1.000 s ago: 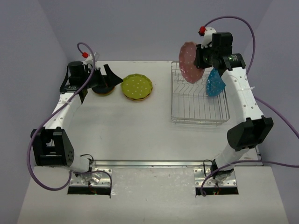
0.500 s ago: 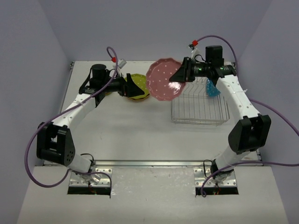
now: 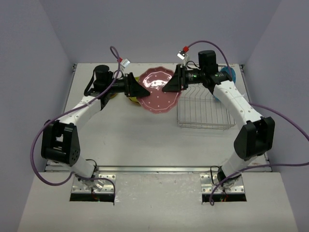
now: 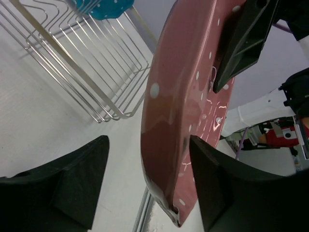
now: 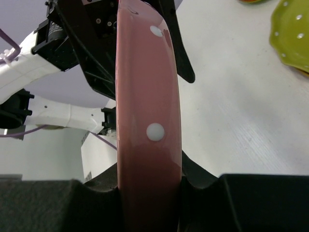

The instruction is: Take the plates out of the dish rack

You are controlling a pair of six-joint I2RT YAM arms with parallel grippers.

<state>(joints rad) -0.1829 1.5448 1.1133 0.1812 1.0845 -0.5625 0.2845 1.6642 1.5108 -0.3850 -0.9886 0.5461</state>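
Unloading part done: right gripper [image 3: 169, 87] pinches the pink plate [image 3: 158, 90] clear of the dish rack [image 3: 205, 113], left gripper [image 3: 142, 91] spread astride its far rim, teal plate [image 3: 226, 76] left racked behind the right gripper

The pink plate [image 3: 157, 99] gleams: smooth, glossy plastic. The dish rack [image 3: 205, 113] is shiny silver metal wire; the worktop [image 3: 135, 140] looks matt white.
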